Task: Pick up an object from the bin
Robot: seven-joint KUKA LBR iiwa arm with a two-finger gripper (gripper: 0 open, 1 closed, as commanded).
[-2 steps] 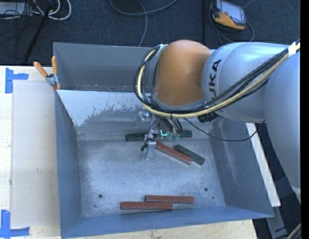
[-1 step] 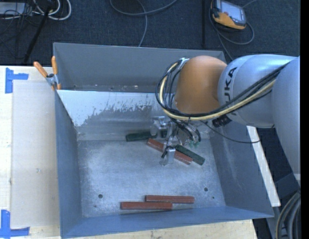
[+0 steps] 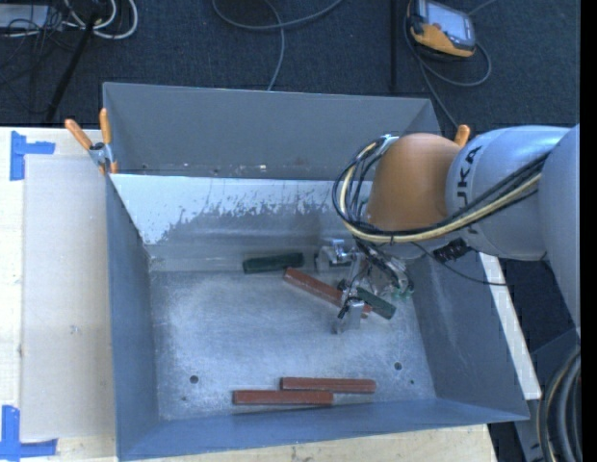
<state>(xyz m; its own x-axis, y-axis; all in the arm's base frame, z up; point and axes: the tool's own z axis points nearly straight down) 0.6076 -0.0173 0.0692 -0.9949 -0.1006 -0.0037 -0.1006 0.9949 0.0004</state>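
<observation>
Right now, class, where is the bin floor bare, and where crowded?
Bare: the left third of the floor, and the middle between the dark green bar and the two brown bars in front. Crowded: around the gripper, at the reddish bar.

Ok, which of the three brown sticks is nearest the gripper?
The slanted brown stick in the middle of the bin, its right end reaching the gripper. The pair of brown sticks lies flat along the near wall, apart from it.

The arm (image 3: 530,186) stretches in from the right, its orange-covered wrist (image 3: 409,181) bent downward, and the hand (image 3: 350,308) hangs low.
</observation>
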